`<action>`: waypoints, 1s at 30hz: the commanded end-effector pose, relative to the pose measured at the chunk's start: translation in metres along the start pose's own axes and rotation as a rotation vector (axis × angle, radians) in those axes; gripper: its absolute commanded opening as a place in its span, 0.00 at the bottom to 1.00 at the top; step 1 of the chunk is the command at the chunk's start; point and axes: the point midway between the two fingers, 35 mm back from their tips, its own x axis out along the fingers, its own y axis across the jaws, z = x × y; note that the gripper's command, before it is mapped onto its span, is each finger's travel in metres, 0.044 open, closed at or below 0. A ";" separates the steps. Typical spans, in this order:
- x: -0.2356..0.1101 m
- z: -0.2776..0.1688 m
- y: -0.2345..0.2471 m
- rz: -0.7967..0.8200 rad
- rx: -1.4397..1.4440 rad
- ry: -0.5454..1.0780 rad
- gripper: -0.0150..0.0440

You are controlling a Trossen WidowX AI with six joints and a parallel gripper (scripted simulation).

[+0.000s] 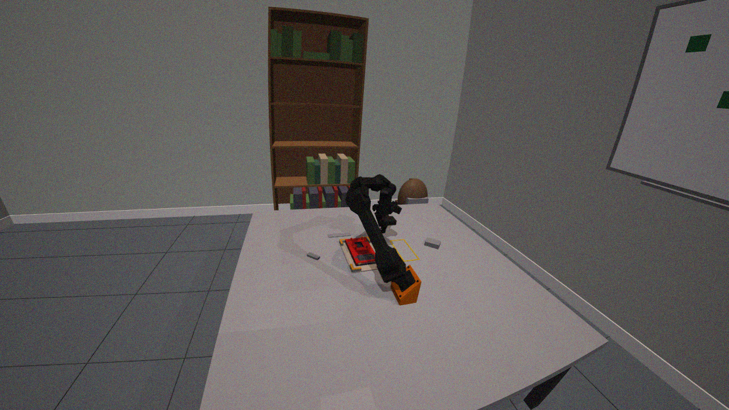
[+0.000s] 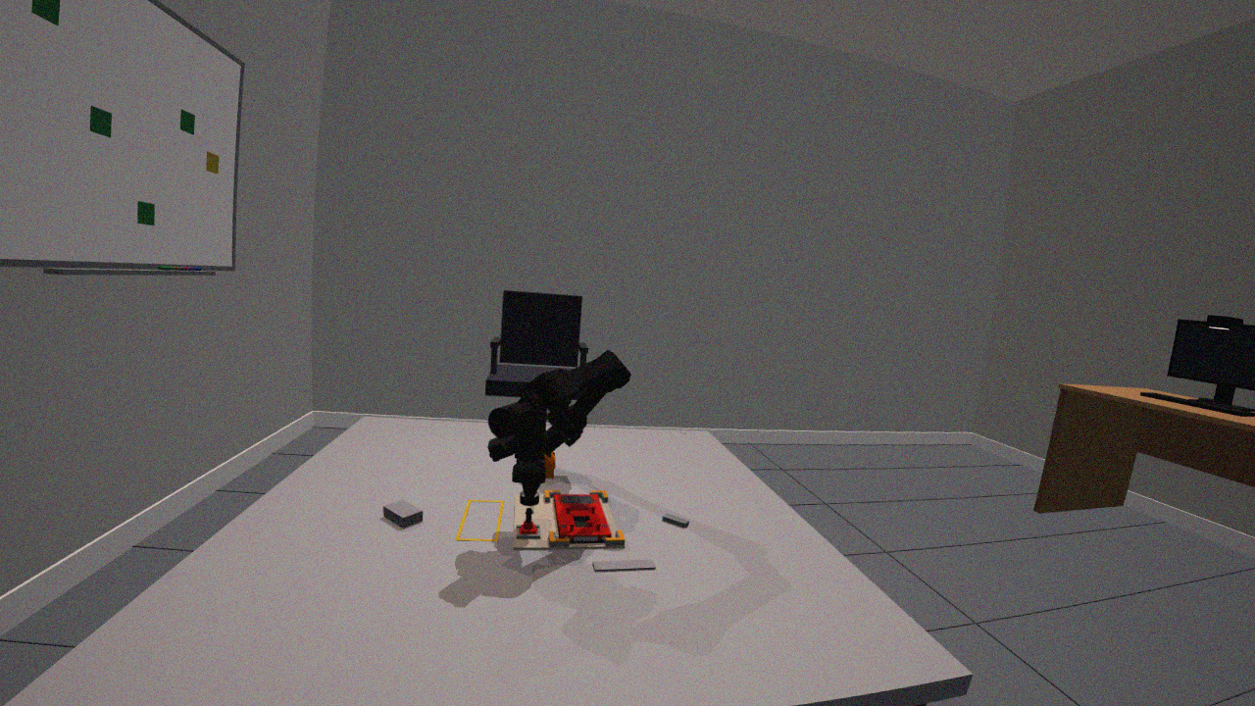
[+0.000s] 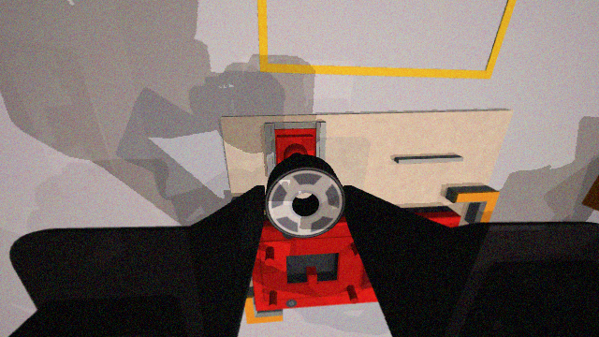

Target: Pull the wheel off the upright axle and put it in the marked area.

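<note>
We are seeing the wheel (image 3: 305, 202) showing a matt black tyre around a pale grey, metal-looking hub. The gripper (image 3: 304, 220) clamping it is looking like matt black plastic. The board (image 3: 374, 140) beneath is reading as pale unvarnished wood, perhaps, and the table (image 1: 356, 331) is appearing smooth and matt.
</note>
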 end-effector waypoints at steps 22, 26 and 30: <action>-0.025 0.077 -0.044 0.002 -0.002 -0.015 0.25; -0.025 0.094 -0.058 0.001 -0.004 -0.014 0.25; -0.026 0.104 -0.067 0.000 -0.006 -0.012 0.25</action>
